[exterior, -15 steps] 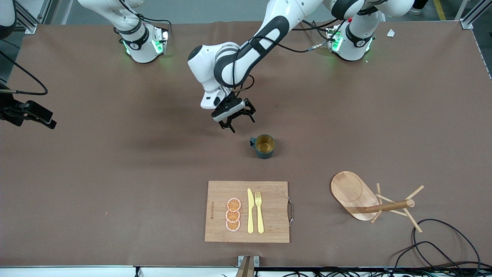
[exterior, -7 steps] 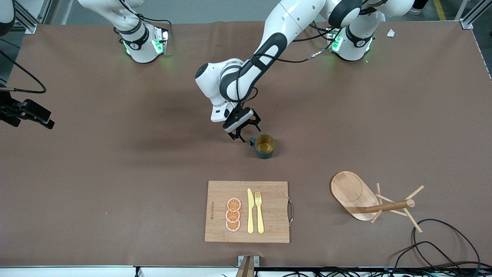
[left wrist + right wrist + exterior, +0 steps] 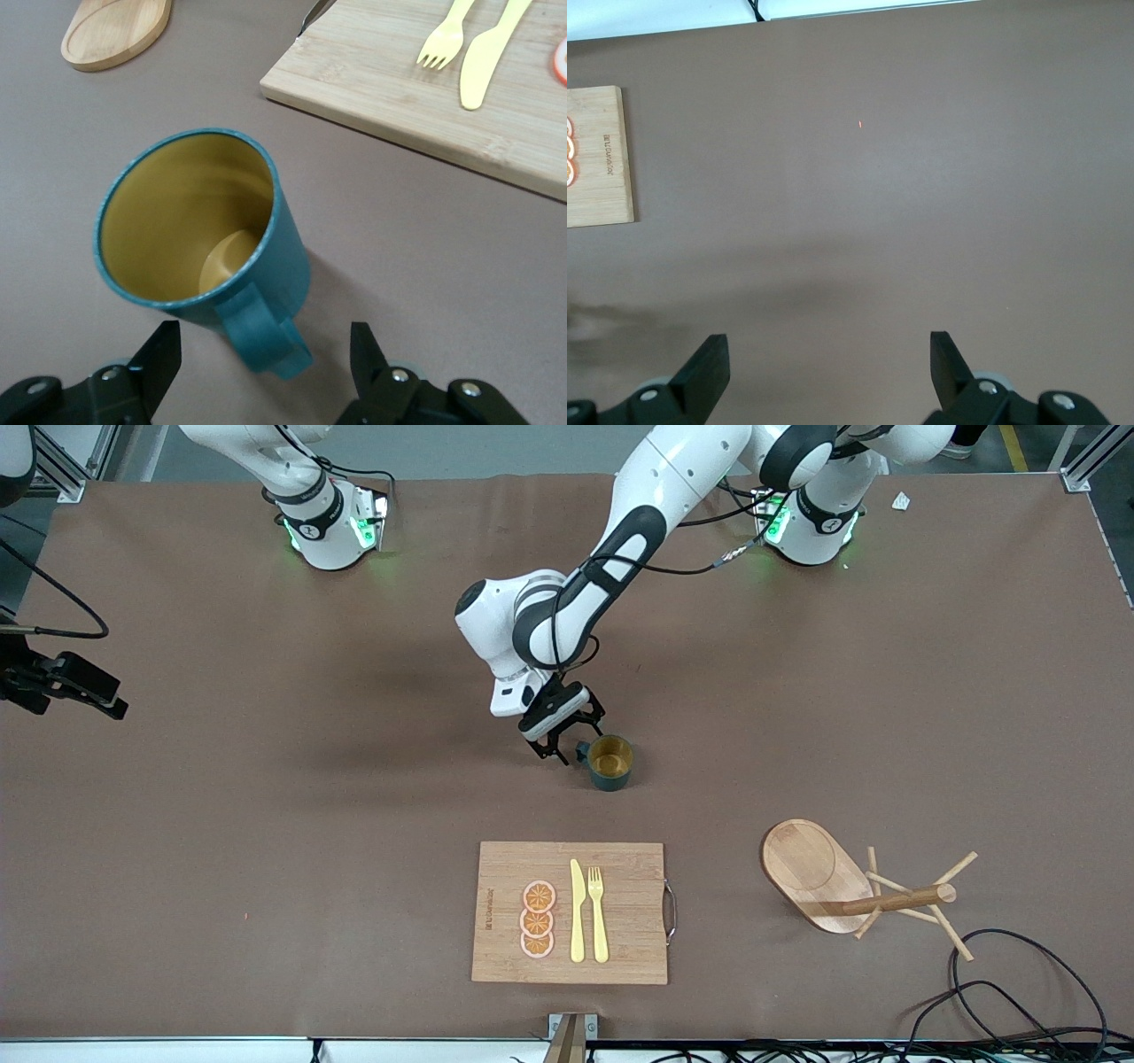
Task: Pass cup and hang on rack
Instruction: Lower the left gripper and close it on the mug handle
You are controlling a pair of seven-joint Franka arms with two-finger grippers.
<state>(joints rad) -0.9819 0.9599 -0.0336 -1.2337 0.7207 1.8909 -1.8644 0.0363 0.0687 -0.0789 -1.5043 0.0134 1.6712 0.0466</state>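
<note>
Left pincer (image 3: 264,372) (open) astride cup (image 3: 202,232) handle

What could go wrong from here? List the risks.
1. The left gripper has its jaws open beside the cup's handle; closing off-centre could knock or turn the cup, which stands free on the table.
2. The rack stands upright with thin pegs, so hanging may fail unless the handle is lined up with one.
3. The right gripper waits open near the table's edge, so the handover needs a long reach.
</note>
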